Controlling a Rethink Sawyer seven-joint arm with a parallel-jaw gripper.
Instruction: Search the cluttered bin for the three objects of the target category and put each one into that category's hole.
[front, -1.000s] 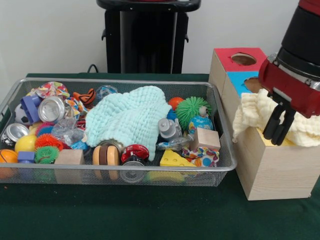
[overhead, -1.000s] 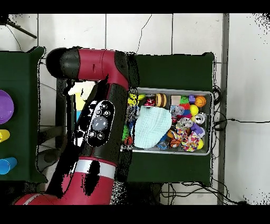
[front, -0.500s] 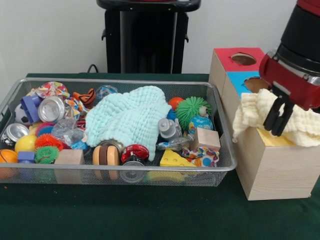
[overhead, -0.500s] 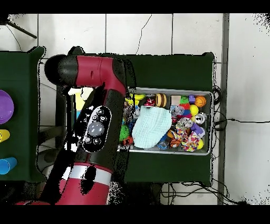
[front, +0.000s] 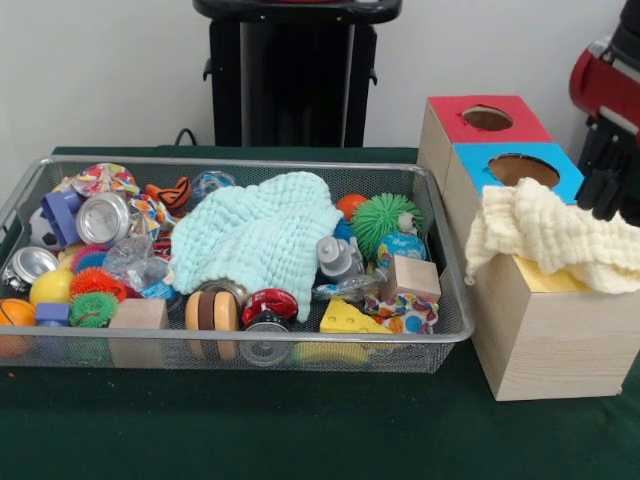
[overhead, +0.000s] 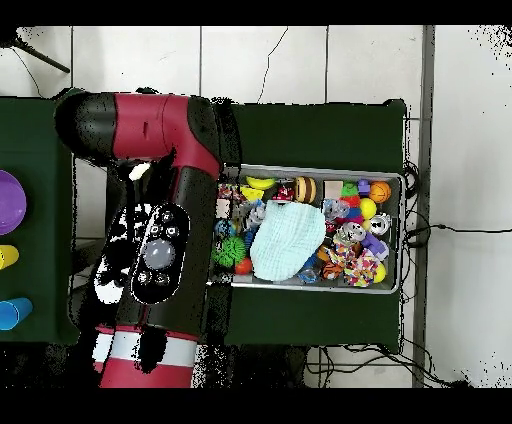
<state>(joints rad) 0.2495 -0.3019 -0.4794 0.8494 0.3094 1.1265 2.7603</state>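
A cream waffle cloth (front: 555, 235) lies draped over the top of the yellow-topped wooden box (front: 545, 325), hiding its hole. Behind it stand the blue-topped box (front: 560, 180) and the red-topped box (front: 455, 110), both with open round holes. My gripper (front: 611, 207) hangs at the right edge, just above and behind the cream cloth, closed and holding nothing. A mint waffle cloth (front: 255, 240) sprawls across the middle of the wire bin (front: 230, 345). In the overhead view the arm (overhead: 165, 250) covers the boxes and the gripper.
The bin holds several toys: a cheese wedge (front: 345, 318), wooden cubes (front: 412, 277), a green spiky ball (front: 385, 218), tins (front: 102, 217), and balls (front: 50, 288). In the overhead view, coloured dishes (overhead: 8, 203) sit on a side table at left.
My gripper has lifted up and to the right, away from the cream cloth. The cloth stays draped on the yellow box. The arm swung left in the overhead view.
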